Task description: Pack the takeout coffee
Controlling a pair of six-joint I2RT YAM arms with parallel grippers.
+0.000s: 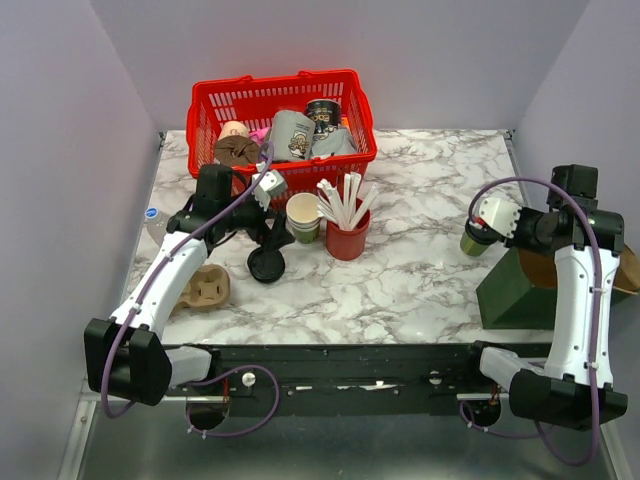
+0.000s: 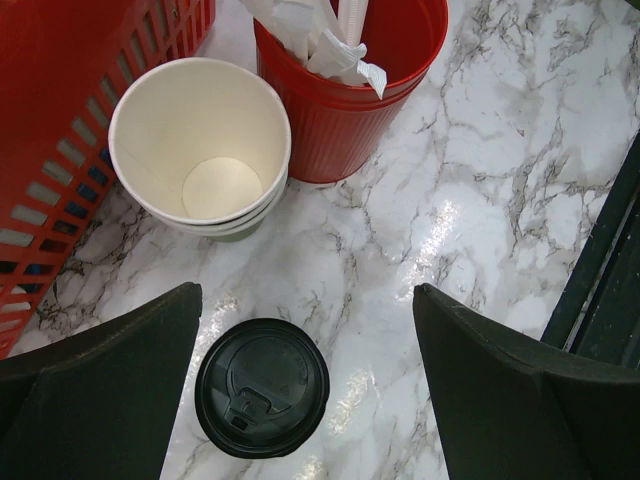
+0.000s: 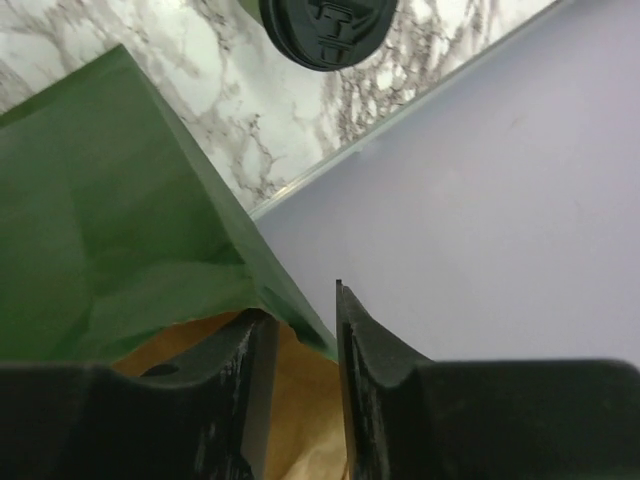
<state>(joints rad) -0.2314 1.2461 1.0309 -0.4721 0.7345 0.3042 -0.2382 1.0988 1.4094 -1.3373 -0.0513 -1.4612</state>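
The takeout coffee (image 1: pixel 474 241), an olive-green cup with a black lid (image 3: pixel 325 30), stands on the marble at the right, just left of the green paper bag (image 1: pixel 517 292). My right gripper (image 1: pixel 524 246) hovers at the bag's mouth. In the right wrist view its fingers (image 3: pixel 300 330) are a narrow gap apart, and the bag's green rim (image 3: pixel 290 305) runs into that gap without being pinched. The bag's brown inside shows below. My left gripper (image 2: pixel 308 300) hangs wide open over a separate black lid (image 2: pixel 262 385) lying on the table.
A stack of lidless green cups (image 1: pixel 303 217) and a red cup of white sticks (image 1: pixel 347 236) stand in front of the red basket (image 1: pixel 283 98) of items. A brown cup carrier (image 1: pixel 207 288) lies at the left. The wall rises close behind the bag.
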